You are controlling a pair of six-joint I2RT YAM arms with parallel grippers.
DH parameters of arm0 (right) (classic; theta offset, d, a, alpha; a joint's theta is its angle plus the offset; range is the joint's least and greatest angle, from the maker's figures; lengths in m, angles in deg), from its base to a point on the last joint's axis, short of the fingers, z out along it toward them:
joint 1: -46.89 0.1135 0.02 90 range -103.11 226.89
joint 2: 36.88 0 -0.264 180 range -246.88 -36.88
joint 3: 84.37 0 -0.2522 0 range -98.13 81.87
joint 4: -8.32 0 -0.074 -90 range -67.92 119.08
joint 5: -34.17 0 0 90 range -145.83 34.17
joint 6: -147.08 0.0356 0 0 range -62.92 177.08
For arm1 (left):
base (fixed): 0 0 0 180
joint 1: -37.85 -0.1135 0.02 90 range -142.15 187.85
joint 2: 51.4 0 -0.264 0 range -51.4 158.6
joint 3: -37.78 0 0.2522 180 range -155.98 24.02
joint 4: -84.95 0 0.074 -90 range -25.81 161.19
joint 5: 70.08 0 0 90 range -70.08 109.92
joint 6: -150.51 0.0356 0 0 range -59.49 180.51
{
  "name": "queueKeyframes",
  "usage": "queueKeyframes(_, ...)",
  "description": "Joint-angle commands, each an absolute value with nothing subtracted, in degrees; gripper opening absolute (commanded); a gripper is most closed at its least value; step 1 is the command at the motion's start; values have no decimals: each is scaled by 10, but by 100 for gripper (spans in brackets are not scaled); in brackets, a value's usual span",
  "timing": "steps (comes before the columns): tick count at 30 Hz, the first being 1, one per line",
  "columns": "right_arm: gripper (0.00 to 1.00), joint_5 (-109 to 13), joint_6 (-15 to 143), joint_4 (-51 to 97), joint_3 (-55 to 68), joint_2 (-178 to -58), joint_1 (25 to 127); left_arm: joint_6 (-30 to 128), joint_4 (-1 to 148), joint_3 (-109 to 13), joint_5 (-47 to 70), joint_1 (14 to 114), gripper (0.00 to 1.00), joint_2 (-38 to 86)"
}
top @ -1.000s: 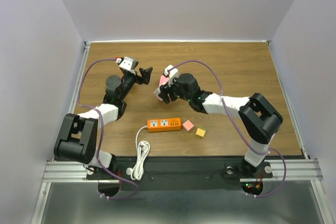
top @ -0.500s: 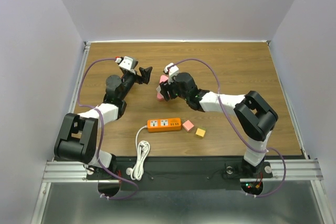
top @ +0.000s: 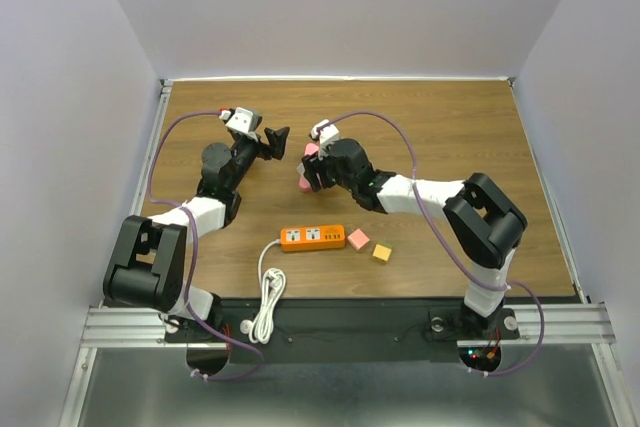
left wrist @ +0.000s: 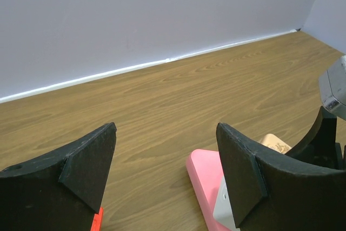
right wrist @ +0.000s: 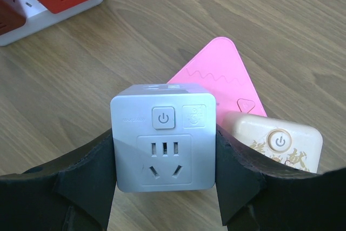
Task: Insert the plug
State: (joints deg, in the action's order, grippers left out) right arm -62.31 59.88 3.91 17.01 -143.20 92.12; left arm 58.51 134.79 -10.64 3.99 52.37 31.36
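Over the wood table [top: 450,127], the right gripper [right wrist: 165,160] squeezes a shiny grey cube plug [right wrist: 164,133], maybe plastic, with one button; the left gripper [left wrist: 165,150] gapes wide.

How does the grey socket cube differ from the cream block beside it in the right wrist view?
The grey socket cube is clamped between the fingers of the right hand; the cream block sits outside them, ungripped. The grey cube's face shows socket holes; the cream block's shows printed characters and no holes. Both carry a power-button symbol.
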Motion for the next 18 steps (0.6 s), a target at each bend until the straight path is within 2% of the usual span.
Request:
queueKeyframes(1, 0, -646, 608, 46, 160, -1425, 934, 585, 1376, -131, 47, 523, 86, 313)
queueKeyframes(18, 0, -666, 619, 51, 186, -1403, 943, 586, 1377, -128, 48, 523, 86, 311)
